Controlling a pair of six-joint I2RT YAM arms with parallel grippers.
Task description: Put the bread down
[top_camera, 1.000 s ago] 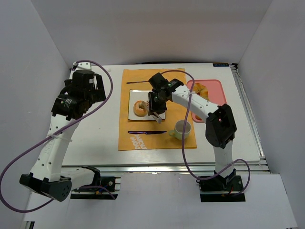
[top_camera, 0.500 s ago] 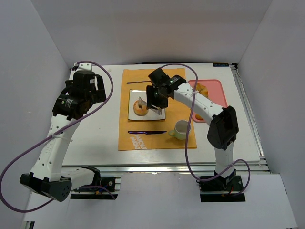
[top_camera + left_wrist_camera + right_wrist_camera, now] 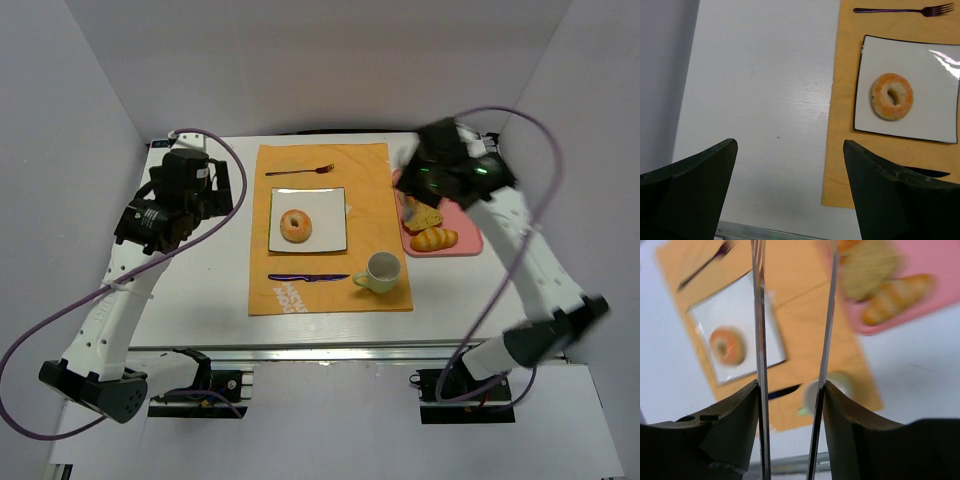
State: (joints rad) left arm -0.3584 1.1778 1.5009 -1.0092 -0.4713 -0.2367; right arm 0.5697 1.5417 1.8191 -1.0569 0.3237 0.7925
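Bread (image 3: 295, 225) sits left of centre on the plate (image 3: 332, 205), so we call placing done. Right gripper (image 3: 794, 260), high and right of the plate, is released and empty; left gripper (image 3: 790, 145), left of it, same.

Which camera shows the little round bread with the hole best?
The left wrist view: the bread looks big and sharp, lying on the square plate, its hole clear. The top view shows it whole but small. The right wrist view shows it blurry.
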